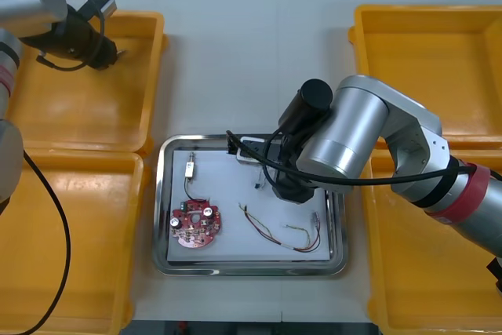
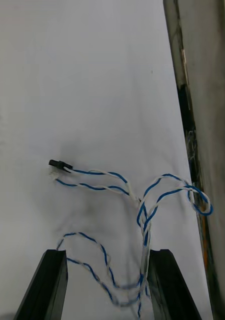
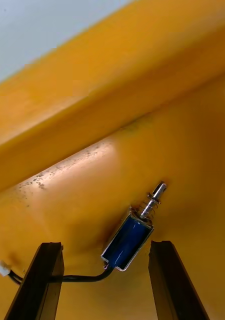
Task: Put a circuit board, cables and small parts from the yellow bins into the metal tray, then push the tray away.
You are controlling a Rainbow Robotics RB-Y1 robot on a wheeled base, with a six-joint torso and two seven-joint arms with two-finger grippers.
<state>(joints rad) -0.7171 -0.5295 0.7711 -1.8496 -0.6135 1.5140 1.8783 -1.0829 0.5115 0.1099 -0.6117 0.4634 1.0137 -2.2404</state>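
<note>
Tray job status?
Done: circuit board, red and yellow cable, small metal part in the metal tray. In hand: right gripper open over the blue and white cable there; left gripper open over a blue part in its yellow bin. Left: that part, then the push.

Beyond the tray (image 1: 161,209) the bench (image 1: 259,52) lies bare between the left far bin (image 1: 86,107) and the right far bin (image 1: 423,68). At each side the bins stand just beside the tray. Inside, the right arm (image 1: 353,139) covers the far right; the board (image 1: 194,225) fills the near left corner, a small part (image 1: 190,166) lies beyond it, red and yellow cables (image 1: 274,233) cross the near middle; white floor between is free. The right hand (image 2: 105,285), spread, has a blue and white cable (image 2: 142,210) between its fingers, the tray wall (image 2: 202,100) just beside. The left hand (image 3: 107,280), spread, has a blue-bodied part (image 3: 130,240) between its tips, the bin wall (image 3: 92,100) close beyond
</note>
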